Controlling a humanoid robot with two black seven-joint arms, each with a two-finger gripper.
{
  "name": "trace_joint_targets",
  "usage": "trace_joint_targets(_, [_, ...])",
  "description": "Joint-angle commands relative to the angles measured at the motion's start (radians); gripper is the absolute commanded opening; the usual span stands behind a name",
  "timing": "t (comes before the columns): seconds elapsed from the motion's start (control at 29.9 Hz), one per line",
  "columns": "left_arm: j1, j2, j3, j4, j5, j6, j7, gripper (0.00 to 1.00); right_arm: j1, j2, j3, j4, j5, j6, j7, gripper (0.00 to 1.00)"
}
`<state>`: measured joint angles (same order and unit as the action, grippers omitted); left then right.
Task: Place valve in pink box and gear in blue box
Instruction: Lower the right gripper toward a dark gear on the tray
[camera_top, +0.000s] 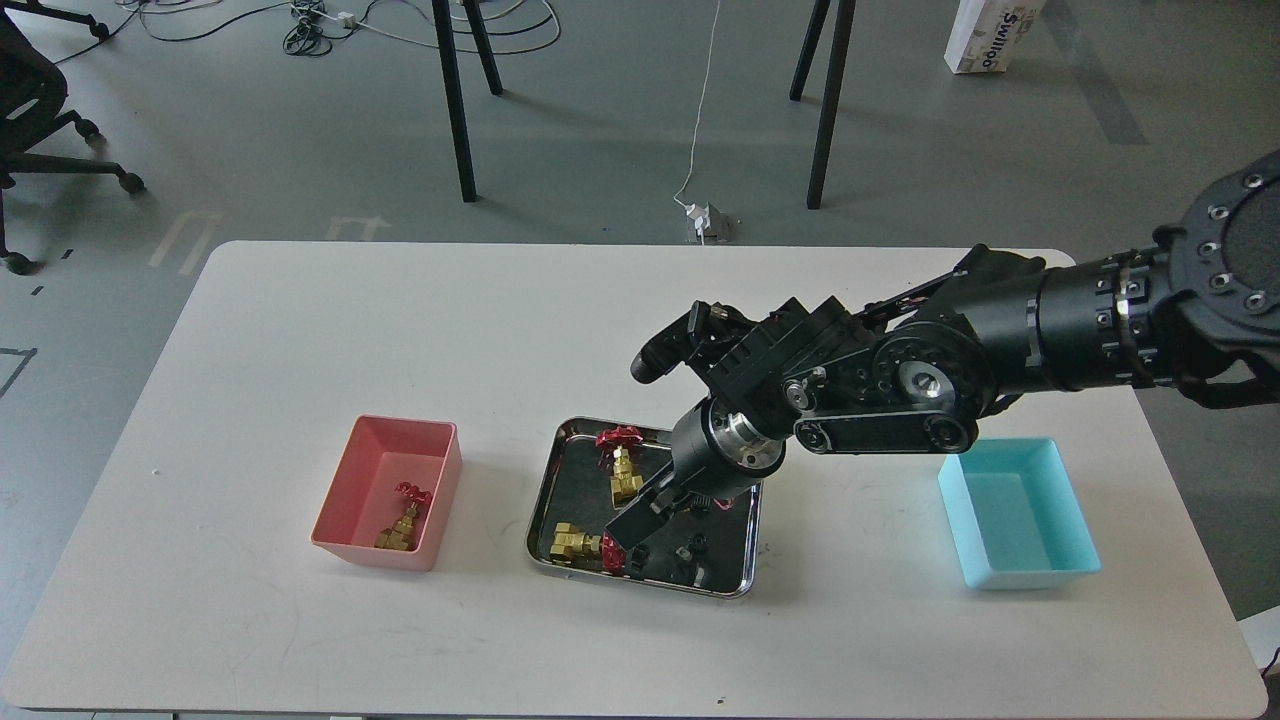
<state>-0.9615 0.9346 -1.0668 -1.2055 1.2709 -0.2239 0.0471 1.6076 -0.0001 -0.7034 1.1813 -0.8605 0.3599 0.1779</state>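
My right gripper (632, 533) hovers above the steel tray (543, 505), its dark fingers low over the tray's front middle, next to a lying valve (578, 545). I cannot tell whether the fingers are open or shut. Another valve (621, 468) lies on its side at the tray's back left. The wrist hides the tray's back right. A black gear (696, 548) lies at the front right of the tray. The pink box (350, 470) at the left holds one valve (404, 518). The blue box (1015, 515) at the right looks empty. My left gripper is out of view.
The white table (300, 330) has rounded edges. My thick right arm (1000, 330) spans the air above the table's right half, over the blue box's back edge. Table legs, cables and a chair stand on the floor behind.
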Motion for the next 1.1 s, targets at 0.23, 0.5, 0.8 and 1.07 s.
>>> trace_joint_targets(0.23, [-0.023,0.003,-0.001,0.001,-0.035,0.005,-0.001,0.94,-0.069,0.000,-0.067,-0.075,0.004,0.036,0.003,0.99])
trace_joint_targets(0.5, [-0.066,0.003,0.011,0.000,-0.036,0.001,0.000,0.94,-0.129,0.000,-0.119,-0.150,0.003,0.036,0.005,0.99])
trace_joint_targets(0.8, [-0.068,0.003,0.011,0.000,-0.036,0.003,0.000,0.94,-0.152,0.000,-0.114,-0.169,0.004,-0.004,0.074,0.94])
trace_joint_targets(1.07, [-0.066,0.010,0.011,0.000,-0.061,0.005,0.002,0.94,-0.184,0.000,-0.113,-0.172,0.004,-0.050,0.104,0.92])
